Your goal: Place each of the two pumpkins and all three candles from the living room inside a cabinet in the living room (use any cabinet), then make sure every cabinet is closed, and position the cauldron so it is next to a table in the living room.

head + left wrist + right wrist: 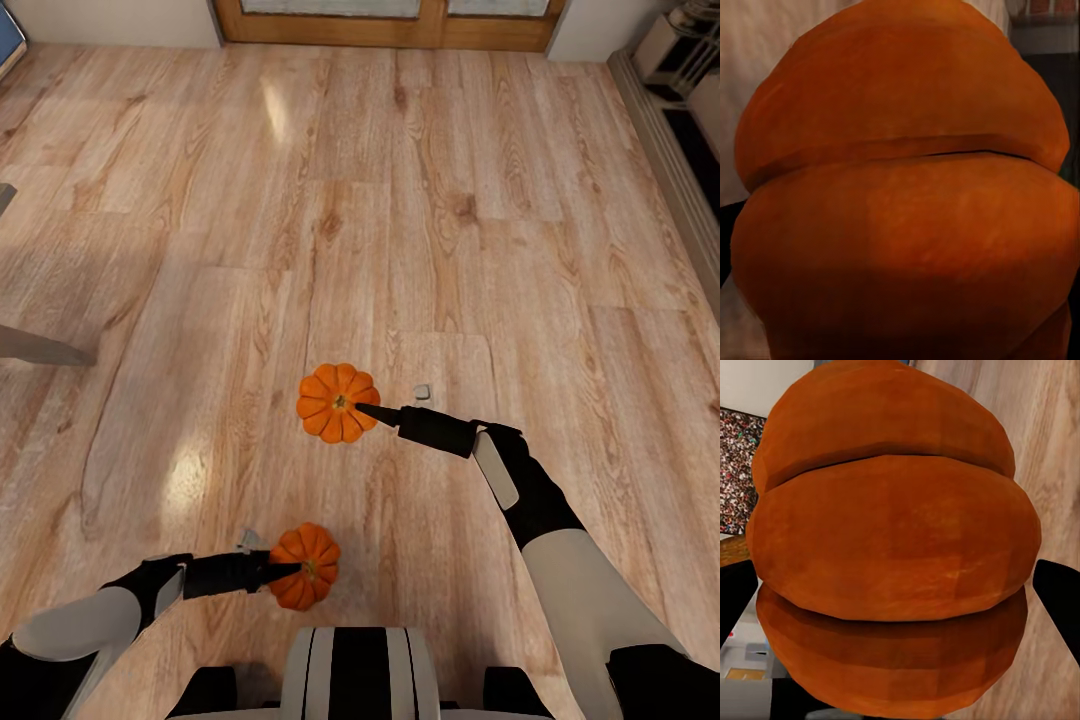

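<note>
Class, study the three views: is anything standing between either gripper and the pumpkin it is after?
Nothing visible does. The left gripper is already shut on the nearer pumpkin, and the right gripper on the farther pumpkin. Both hang over bare plank floor; no cabinet is in view.

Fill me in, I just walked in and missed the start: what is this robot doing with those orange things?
It is carrying two small pumpkins, one in each gripper, above a light wood plank floor. The left gripper is shut on the nearer pumpkin, close to the robot's trunk. The right gripper is shut on the farther pumpkin, held out ahead. No cabinet is in sight, so neither pumpkin is put away yet.
</note>
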You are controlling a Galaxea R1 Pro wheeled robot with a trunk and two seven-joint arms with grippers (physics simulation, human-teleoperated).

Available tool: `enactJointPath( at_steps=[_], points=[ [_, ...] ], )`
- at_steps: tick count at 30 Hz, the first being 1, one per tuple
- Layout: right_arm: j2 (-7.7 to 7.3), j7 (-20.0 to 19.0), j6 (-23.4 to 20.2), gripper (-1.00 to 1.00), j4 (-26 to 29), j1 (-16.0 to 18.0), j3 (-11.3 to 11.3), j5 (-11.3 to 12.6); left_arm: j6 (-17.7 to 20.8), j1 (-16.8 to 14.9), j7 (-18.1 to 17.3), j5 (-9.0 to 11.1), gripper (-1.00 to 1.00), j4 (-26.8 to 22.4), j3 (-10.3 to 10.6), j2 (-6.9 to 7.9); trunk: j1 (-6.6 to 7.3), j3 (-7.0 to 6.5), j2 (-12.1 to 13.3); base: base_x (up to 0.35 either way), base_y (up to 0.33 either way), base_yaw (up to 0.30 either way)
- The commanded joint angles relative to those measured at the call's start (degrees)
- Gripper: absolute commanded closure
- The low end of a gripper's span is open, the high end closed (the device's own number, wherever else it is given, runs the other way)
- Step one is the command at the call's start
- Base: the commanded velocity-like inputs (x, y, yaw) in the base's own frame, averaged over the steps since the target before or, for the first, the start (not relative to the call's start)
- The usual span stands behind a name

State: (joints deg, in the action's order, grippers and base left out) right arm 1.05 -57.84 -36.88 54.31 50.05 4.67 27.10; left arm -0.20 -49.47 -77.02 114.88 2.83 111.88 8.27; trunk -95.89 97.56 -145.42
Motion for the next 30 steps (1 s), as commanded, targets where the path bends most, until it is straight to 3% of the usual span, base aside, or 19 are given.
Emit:
enactJointPath(
  at_steps=[1,5,6,10,14,19,27,30],
  points=[
    [0.0,0.01,-0.04,1.0,0.01,0.0,0.0,0.05,-0.08,-0.05,-0.77,-0.02,1.0,0.01,0.02,0.4,0.0,0.0,0.0,0.0,0.0,0.0],
    [-0.13,0.07,-0.04,1.0,0.09,-0.02,-0.04,0.06,0.01,-0.42,-4.14,0.11,1.0,0.04,-0.08,2.88,0.0,0.0,0.0,0.0,0.0,0.0],
    [-0.22,0.19,-0.04,1.0,0.09,-0.03,-0.08,0.05,0.09,-0.88,-5.31,0.15,1.0,0.0,-0.98,4.02,0.0,0.0,0.0,0.0,0.0,0.0],
    [-0.32,0.19,-0.04,1.0,0.09,-0.03,-0.17,0.13,0.11,-1.06,-5.91,0.09,1.0,0.11,-6.42,4.85,0.0,0.0,0.0,0.0,0.0,0.0],
    [-0.36,0.01,-0.04,1.0,0.09,0.02,-0.24,0.22,0.26,-1.07,-5.97,0.14,1.0,0.07,-7.67,6.63,0.0,0.0,0.0,0.0,0.0,0.0],
    [-0.45,-0.1,-0.04,1.0,0.09,0.05,-0.3,0.3,0.45,-1.07,-6.02,0.16,1.0,0.07,-9.73,7.81,0.0,0.0,0.0,0.0,0.0,0.0],
    [-0.51,-0.23,-0.1,1.0,0.01,0.02,-2.38,0.32,0.53,-1.13,-6.97,0.16,1.0,0.03,-10.12,8.85,0.0,0.0,0.0,0.0,0.0,0.0],
    [-0.35,-0.25,-0.12,1.0,0.01,-0.03,-2.68,0.32,0.93,-1.15,-8.14,0.16,1.0,0.06,-11.23,8.92,0.0,0.0,0.0,0.0,0.0,0.0]
  ],
)
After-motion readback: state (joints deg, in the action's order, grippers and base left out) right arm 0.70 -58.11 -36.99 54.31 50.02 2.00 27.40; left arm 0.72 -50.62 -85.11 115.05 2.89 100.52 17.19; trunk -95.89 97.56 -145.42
